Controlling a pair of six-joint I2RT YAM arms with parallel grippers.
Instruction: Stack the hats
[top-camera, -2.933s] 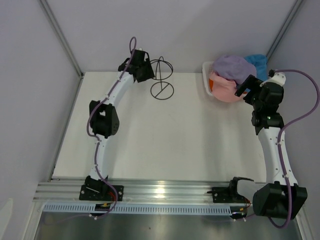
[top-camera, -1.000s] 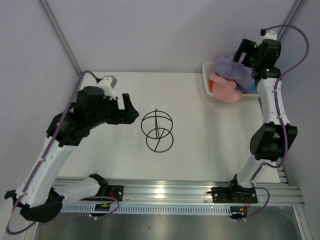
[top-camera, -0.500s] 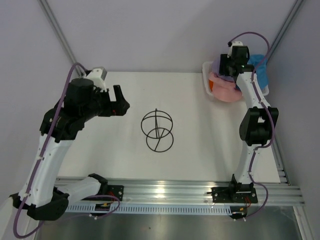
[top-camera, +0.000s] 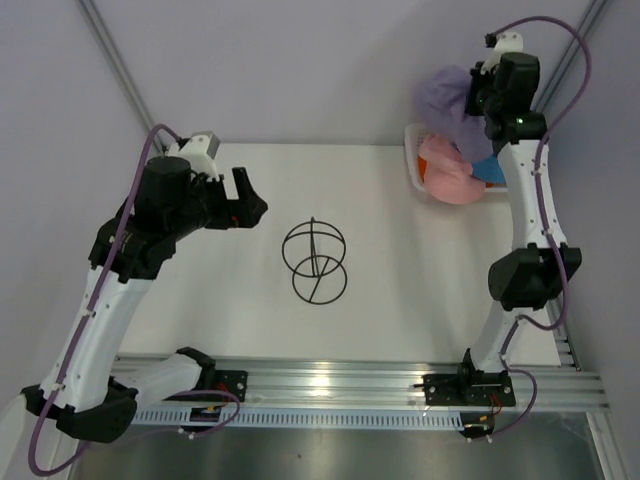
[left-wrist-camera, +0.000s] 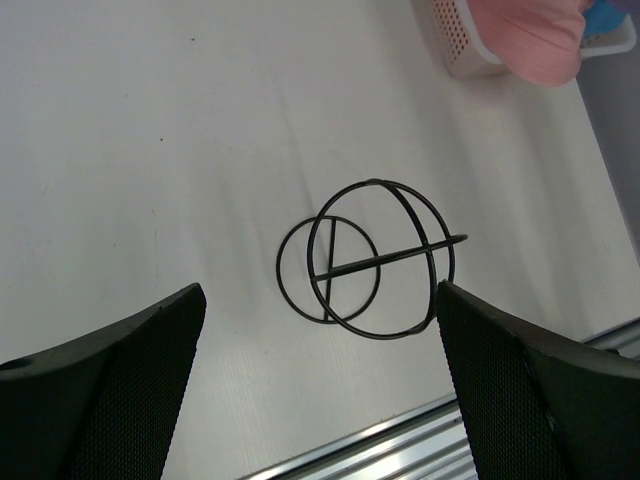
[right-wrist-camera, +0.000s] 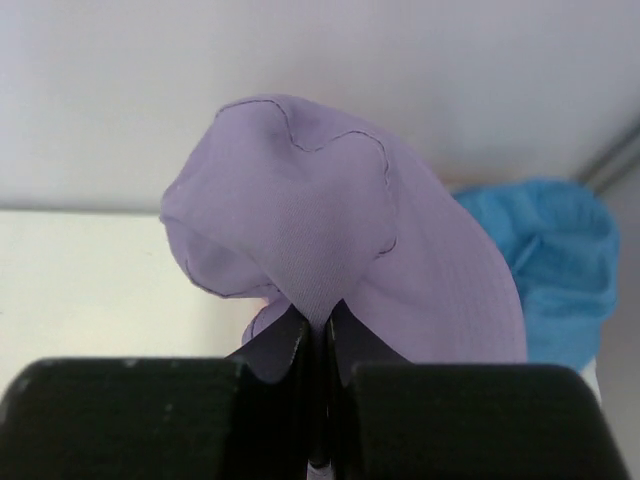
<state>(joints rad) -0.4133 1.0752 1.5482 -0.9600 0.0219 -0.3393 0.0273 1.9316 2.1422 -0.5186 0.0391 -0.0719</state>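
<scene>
At the left of the table, the left gripper hung above bare surface, facing the wire stand at mid-table. At the far right corner sat the white mesh basket with the pink hat slumped over its near rim and the blue hat behind it. The lavender hat hung in the air above the basket, not yet clear of the other two. Something orange showed beside the pink hat.

Step in hand, as judged: carry the lavender hat leftward to the stand. To do it well, lift until the floppy brim clears the basket rim and the pink hat. Then travel with the crown uppermost and lower it centred over the dome so the brim drapes evenly. The pinch sat on a thin fold, so slow motion is advised, since the fabric could slip. The left arm could steady the stand, which looks light.

Fingers:
- Left: spread wide, holding nothing and touching nothing; the stand showed between them only in the wrist view, well below.
- Right gripper: closed tight on a fold of lavender fabric, no gap showing, the hat bunched beyond the fingertips.
</scene>
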